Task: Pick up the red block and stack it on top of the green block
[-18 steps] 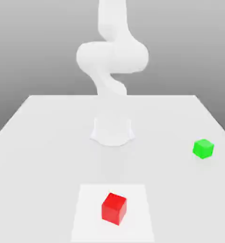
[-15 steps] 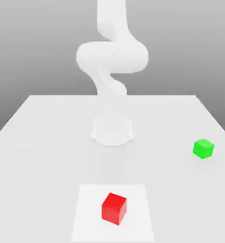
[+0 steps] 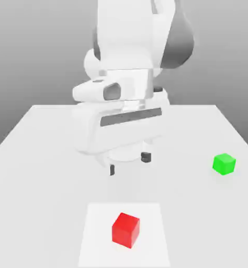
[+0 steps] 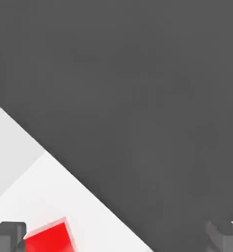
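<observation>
Red block (image 3: 126, 230) is left untouched on the table (image 3: 47, 157), below and ahead of the hand (image 3: 128, 163) — newly lowered into view, fingers spread; green block (image 3: 224, 164) lies well aside — grasping remains undone.

A pale grey table (image 3: 37, 157) spans the exterior view under a grey backdrop (image 3: 32, 47). A whiter square patch (image 3: 94, 235), perhaps a mat, lies at six o'clock.

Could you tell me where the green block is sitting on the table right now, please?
The green block rests on the table at the exterior view's right, apart from and farther back than the red block, which sits on a lighter square patch near the front.
</observation>
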`<act>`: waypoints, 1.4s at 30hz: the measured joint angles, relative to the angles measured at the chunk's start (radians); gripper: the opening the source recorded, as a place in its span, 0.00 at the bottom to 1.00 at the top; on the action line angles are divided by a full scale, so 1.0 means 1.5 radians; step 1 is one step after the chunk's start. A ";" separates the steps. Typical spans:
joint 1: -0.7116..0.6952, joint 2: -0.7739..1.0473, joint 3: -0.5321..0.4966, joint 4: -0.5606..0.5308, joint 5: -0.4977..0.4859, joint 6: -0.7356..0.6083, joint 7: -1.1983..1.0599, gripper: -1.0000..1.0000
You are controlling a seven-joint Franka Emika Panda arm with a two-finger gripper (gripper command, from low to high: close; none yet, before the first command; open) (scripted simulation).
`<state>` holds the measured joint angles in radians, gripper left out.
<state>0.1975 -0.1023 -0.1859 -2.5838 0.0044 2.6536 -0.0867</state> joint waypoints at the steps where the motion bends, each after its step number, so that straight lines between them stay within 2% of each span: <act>1: 0.002 0.023 -0.001 -0.009 0.005 0.011 -0.032 0.50; 5: -0.002 0.114 0.008 -0.043 0.023 0.058 -0.154 0.50; 10: -0.028 0.234 0.044 -0.035 0.073 0.153 -0.213 0.50; 11: -0.036 0.258 0.054 -0.031 0.082 0.173 -0.220 0.00; 18: -0.039 0.263 0.057 -0.031 0.083 0.176 -0.222 0.00; 24: -0.018 0.141 0.036 -0.051 0.027 0.075 -0.179 0.00; 36: 0.284 0.029 0.189 -0.118 0.052 0.033 -0.141 0.00; 42: 0.400 -0.021 0.280 -0.152 0.071 0.018 -0.125 0.00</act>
<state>0.7971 -0.1342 0.2341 -2.8115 0.1109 2.6804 -0.2745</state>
